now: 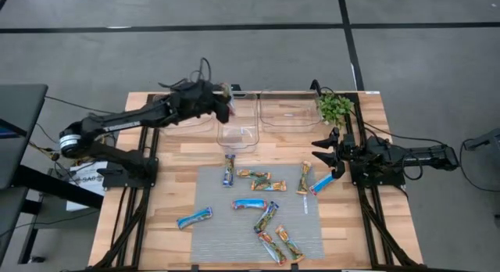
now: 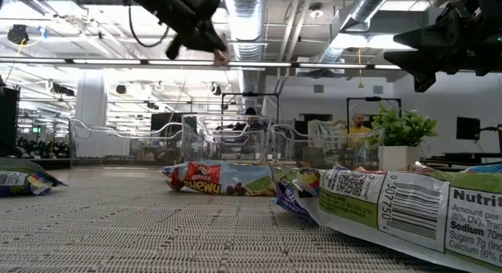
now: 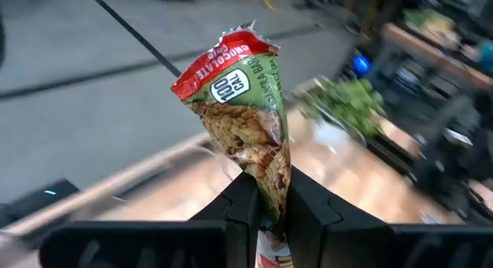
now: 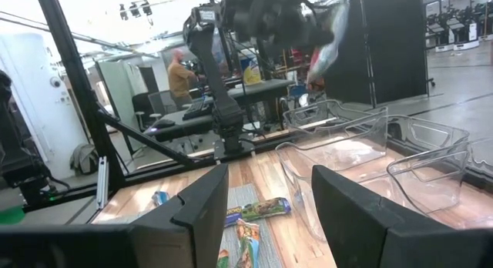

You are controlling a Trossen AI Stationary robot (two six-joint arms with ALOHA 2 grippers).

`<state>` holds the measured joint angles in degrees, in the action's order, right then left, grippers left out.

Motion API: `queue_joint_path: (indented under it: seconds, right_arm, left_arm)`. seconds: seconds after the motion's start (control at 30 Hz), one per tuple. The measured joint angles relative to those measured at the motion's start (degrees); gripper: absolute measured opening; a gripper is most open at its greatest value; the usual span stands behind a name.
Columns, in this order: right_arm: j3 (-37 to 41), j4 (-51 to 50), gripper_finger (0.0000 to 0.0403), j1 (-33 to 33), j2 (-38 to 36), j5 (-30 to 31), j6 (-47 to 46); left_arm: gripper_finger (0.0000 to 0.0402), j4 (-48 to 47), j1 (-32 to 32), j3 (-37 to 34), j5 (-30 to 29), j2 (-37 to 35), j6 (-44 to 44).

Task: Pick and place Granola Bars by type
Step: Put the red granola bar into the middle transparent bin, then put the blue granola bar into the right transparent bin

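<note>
Carrying a bar to the bins.
Left gripper (image 3: pixel 266 210) jaws pinch a green-and-red bar (image 3: pixel 245 114) above the clear bins (image 1: pixel 237 136), awaiting release; right gripper (image 1: pixel 334 153) hovers, jaws parted, empty.

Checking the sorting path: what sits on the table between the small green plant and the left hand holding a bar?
In the high view, clear plastic bins sit between the plant and the left hand gripping a green-and-red wrapped bar.
</note>
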<state>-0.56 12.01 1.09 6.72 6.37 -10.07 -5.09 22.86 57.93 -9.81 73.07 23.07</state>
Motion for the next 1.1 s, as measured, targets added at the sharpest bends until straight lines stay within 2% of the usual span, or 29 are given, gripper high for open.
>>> queue_joint_path:
  seconds: [0.17, 0.3, 0.43, 0.57, 0.87, 1.1]
  right_arm:
    - [0.0, 0.0, 0.0181, 0.0, 0.0, -0.07, -0.02]
    - [0.0, 0.0, 0.018, 0.02, 0.0, -0.21, 0.0]
    - [0.0, 0.0, 0.0182, 0.0, 0.0, -0.22, 0.0]
    - [0.0, 0.0, 0.0182, 0.0, 0.0, -0.24, 0.0]
    - [-0.02, 0.0, 0.0182, 0.0, 0.0, -0.28, 0.0]
    - [0.0, 0.0, 0.018, 0.0, 0.0, -0.31, 0.0]
  left_arm:
    - [0.0039, 2.08, -1.18, 0.0, 4.0, 7.84, -4.22]
    - [0.0039, 0.04, -1.91, -0.02, 6.18, 13.58, -8.38]
    - [0.004, -1.27, -2.57, -0.07, 5.95, 17.41, -8.97]
    - [0.0054, -2.07, -3.07, -0.07, 6.19, 18.8, -9.25]
    - [0.0146, -1.87, -3.17, -0.07, 6.19, 18.85, -9.47]
    - [0.0168, -1.22, -3.17, 0.14, 6.35, 18.83, -8.09]
